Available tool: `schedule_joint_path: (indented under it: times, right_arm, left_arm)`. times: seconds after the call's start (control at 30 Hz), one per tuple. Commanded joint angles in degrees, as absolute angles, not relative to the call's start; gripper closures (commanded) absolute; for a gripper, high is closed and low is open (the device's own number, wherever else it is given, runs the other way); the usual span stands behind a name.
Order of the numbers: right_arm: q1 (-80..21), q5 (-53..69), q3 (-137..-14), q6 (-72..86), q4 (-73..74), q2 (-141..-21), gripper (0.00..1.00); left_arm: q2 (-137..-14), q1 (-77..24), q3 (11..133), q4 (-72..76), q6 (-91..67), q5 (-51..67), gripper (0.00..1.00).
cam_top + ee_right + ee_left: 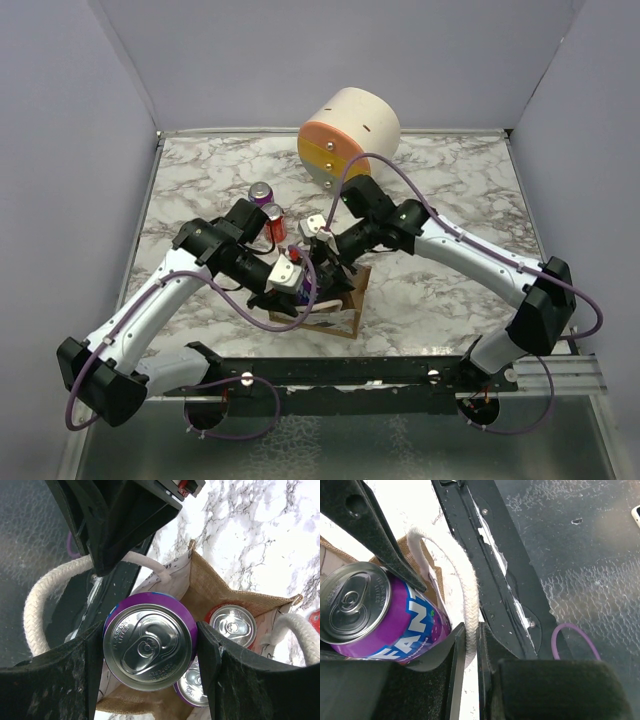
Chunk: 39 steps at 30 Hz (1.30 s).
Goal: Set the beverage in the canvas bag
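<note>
Near me, my left gripper point(471, 630) is pinching the canvas bag's point(210, 587) rope handle point(465, 590). I'm clamping the purple can point(395, 625) in the right gripper point(150, 650) at the bag's mouth, over two packed cans point(232, 625). Farther left, spare cans point(262, 192) are standing.

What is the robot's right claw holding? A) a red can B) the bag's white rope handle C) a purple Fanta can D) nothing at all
C: the right claw is clamped on a purple Fanta can at the open canvas bag, while the white rope handle sits pinched in the left claw.
</note>
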<state>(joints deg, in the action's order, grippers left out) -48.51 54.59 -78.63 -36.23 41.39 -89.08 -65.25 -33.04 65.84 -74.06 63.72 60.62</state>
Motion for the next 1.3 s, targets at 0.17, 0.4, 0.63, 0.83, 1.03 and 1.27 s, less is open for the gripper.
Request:
schedule_joint_path:
  times: [0.17, 0.4, 0.63, 0.83, 1.03, 1.27]
  right_arm:
    - [-52.12, 50.53, -77.65, -34.9, 35.69, -89.74, 0.99]
    - [-54.43, 45.65, -76.12, -33.46, 33.58, -90.25, 0.99]
    - [-55.25, 42.87, -75.37, -30.88, 31.56, -92.39, 0.99]
    - [-55.89, 40.83, -76.3, -31.03, 31.54, -94.77, 0.99]
    - [-56.1, 42.99, -78.57, -35.22, 34.8, -97.21, 0.99]
    - [-57.32, 40.2, -77.78, -38.23, 34.48, -98.7, 0.99]
  left_arm:
    - [-62.19, -32.38, 61.99, -73.7, 68.17, 59.5, 0.9]
    - [-62.07, -31.48, 61.74, -73.91, 70.14, 59.5, 0.92]
    - [-61.07, -30.47, 61.66, -74.39, 71.28, 59.91, 0.96]
    - [-61.02, -30.17, 61.48, -75.65, 72.64, 59.9, 0.98]
    - [-61.11, -30.15, 61.7, -77.11, 73.97, 59.85, 1.0]
    - [-60.73, -29.58, 61.57, -77.21, 73.71, 60.64, 1.0]
